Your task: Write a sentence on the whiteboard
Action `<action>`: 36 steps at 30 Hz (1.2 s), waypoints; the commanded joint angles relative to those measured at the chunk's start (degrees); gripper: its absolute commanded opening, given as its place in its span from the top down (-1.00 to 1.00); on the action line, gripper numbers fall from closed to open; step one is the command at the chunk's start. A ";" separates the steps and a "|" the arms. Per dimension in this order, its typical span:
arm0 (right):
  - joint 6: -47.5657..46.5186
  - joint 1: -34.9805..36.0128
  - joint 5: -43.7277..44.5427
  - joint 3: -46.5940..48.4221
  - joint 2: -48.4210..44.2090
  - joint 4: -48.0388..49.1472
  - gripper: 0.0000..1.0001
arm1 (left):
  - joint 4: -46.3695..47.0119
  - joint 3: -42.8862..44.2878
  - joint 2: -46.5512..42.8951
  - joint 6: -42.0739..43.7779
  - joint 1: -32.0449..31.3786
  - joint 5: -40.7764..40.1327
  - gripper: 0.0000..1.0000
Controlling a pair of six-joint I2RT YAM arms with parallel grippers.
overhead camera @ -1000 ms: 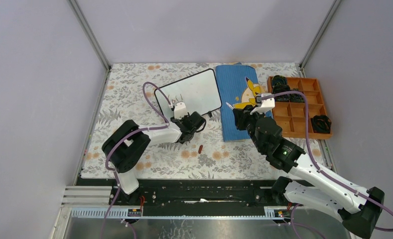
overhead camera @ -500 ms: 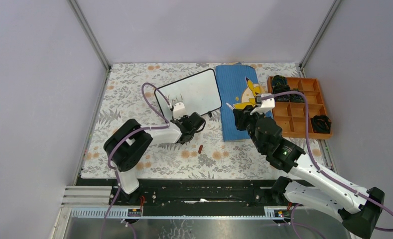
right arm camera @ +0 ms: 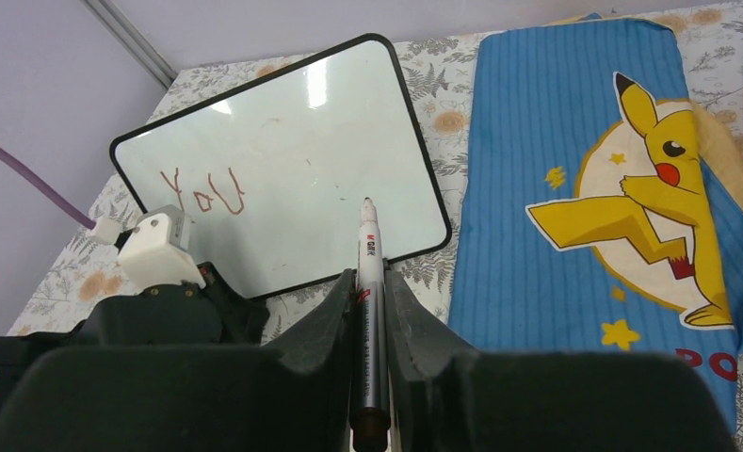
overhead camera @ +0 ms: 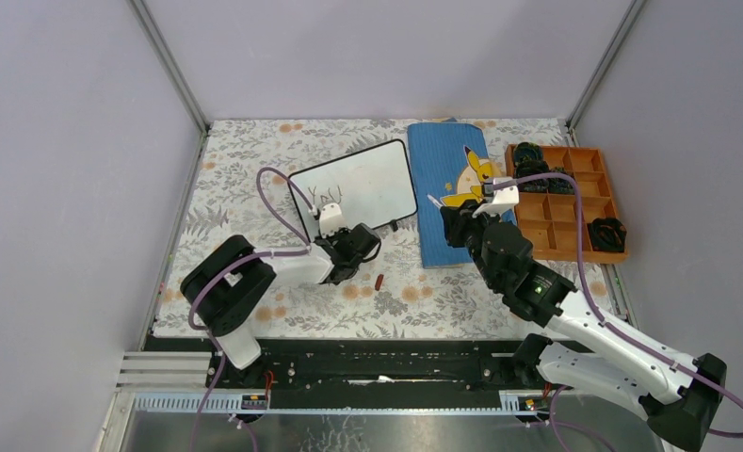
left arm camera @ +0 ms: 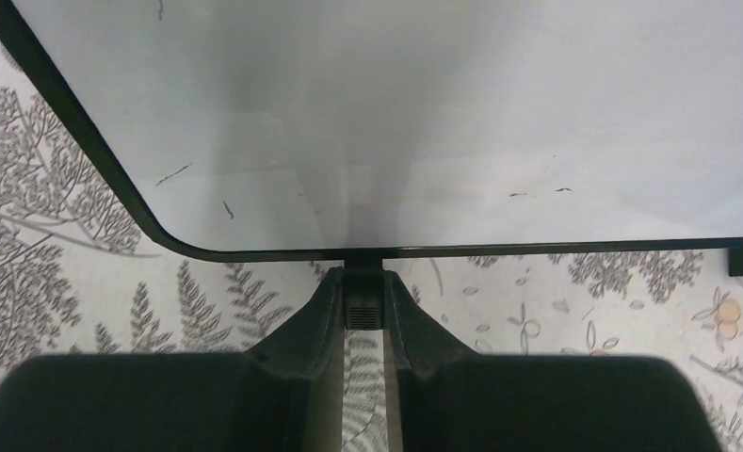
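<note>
Whiteboard (overhead camera: 358,184) is being pinched at its near rim by left end effector (left arm camera: 364,282); right end effector (right arm camera: 369,282) is clamping marker (right arm camera: 368,240), needing descent to continue sentence (right arm camera: 203,191) after "YOU".

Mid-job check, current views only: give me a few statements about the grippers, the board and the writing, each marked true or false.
1. The right gripper holds a marker between its fingers. True.
2. The whole sentence is written on the whiteboard. False: only the word "You" shows.
3. The left gripper hangs open, clear of the board. False: it is pinched on the whiteboard's near edge.
4. A small red-brown piece lies on the floral tablecloth, off the board. True.
</note>
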 commanded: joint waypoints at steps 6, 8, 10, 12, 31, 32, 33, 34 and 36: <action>-0.46 -0.47 1.19 0.52 1.27 3.02 1.00 | -7.79 -3.24 -5.55 -5.14 -5.78 0.42 1.00; -0.18 -0.40 1.12 0.52 1.49 3.10 1.00 | -9.02 -3.08 -6.04 -6.36 -7.21 0.49 1.00; -0.15 -0.43 1.08 0.44 1.58 3.18 1.00 | -9.90 -3.29 -6.35 -7.49 -8.46 0.46 1.00; -0.36 -0.48 1.37 0.43 1.54 3.19 1.00 | -10.53 -3.62 -6.67 -8.55 -9.24 0.93 1.00; -2.06 -0.44 1.71 1.47 0.10 1.91 1.00 | -11.77 -9.51 -21.62 -6.97 -11.43 7.52 -0.61; -2.14 -0.43 1.74 1.56 -0.08 1.66 1.00 | -12.27 -10.04 -24.08 -6.93 -11.49 8.43 -0.66; -2.29 -0.44 1.75 1.65 -0.40 1.43 1.00 | -12.15 -10.65 -26.62 -6.35 -11.57 9.80 -0.70; -2.39 -0.47 1.75 1.67 -0.67 1.29 1.00 | -10.01 -11.69 -30.07 -3.91 -11.65 12.23 -0.72; -2.82 -0.45 1.47 1.66 -1.25 1.17 1.00 | -3.48 -14.27 -37.90 3.55 -11.72 19.74 -0.82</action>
